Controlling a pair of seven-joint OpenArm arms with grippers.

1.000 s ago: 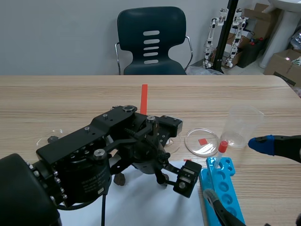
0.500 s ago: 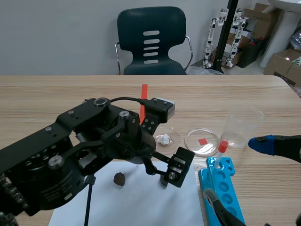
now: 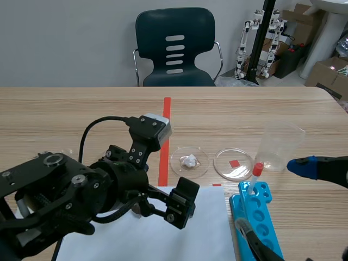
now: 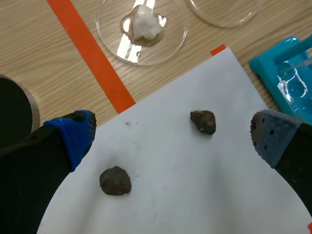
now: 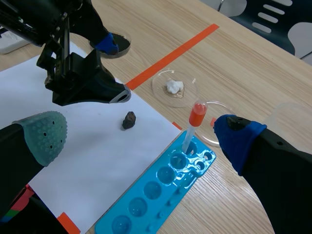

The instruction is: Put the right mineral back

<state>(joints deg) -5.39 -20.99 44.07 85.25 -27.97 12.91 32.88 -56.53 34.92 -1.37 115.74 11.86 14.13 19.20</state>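
With its fingers spread wide and nothing pinched between them, the left gripper (image 4: 173,139) hangs over the white paper (image 4: 195,195). We see two dark stones on the sheet under it. The far stone (image 4: 203,121) is nearer the grey-padded finger and the near stone (image 4: 115,181) is nearer the blue-padded one. They lie well apart and neither touches a pad.

Ahead of the gripper, just off the paper's edge, a clear dish (image 4: 170,51) holds a white lump (image 4: 145,27). It sits beside the orange tape line (image 4: 90,53). A second dish (image 3: 220,163) next to it shows only a red square mark.

A blue tray (image 5: 156,195) lies along the paper's side edge. A red-capped dropper (image 5: 194,124) stands in a well at its far end.

The right gripper (image 5: 141,139) is also spread and empty, high on the robot's right near the tray. From its camera we see only the far stone; the left gripper blocks the other. A clear plastic cup (image 3: 281,145) stands beyond the tray.
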